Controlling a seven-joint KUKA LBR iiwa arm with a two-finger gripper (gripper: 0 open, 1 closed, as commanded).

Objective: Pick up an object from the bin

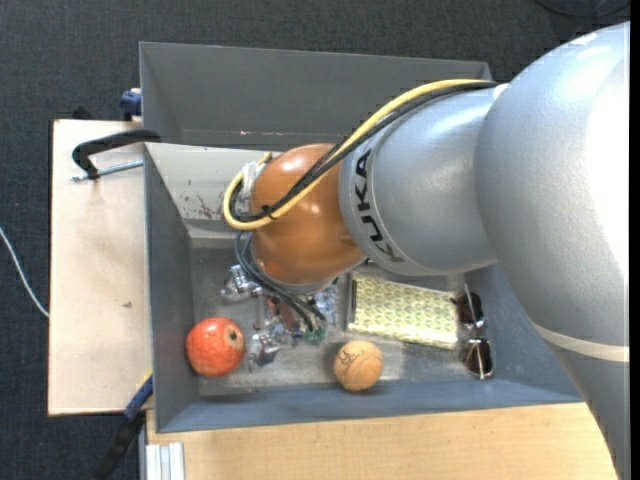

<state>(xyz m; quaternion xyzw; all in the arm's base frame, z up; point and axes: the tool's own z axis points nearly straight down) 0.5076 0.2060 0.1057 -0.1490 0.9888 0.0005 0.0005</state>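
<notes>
Currently we log the arm (450, 188) reaching into the bin (166, 268) from the right. Its orange wrist cover (300, 218) sits over the left-middle of the bin, and a yellow cable (232, 196) loops across the cover.

The gripper (270, 328) hangs below the cover, low over the bin floor, left of centre and toward the front wall. Whether it is spread or closed we cannot make out, because the metal parts run together with the wiring under the cover. We also cannot say that anything is clamped in it.

Things on the floor:
- A red apple (214, 347) lies in the front-left corner, just beside the gripper on its left. This is the nearest thing. We cannot tell if the two touch.
- A tan ball (358, 365) with a dark mark on it rests against the front wall, near the gripper on its right and apart from it.
- A flat pad (400, 313), pale yellow-green with a dotted pattern, lies behind the tan ball and right of the gripper. Its far edge runs under the arm.
- A pair of sunglasses (472, 333) lies at the right end, just beside the pad, partly under the arm.
- A small green bit (318, 331) shows right next to the gripper, between it and the pad. We cannot tell what it is.
</notes>
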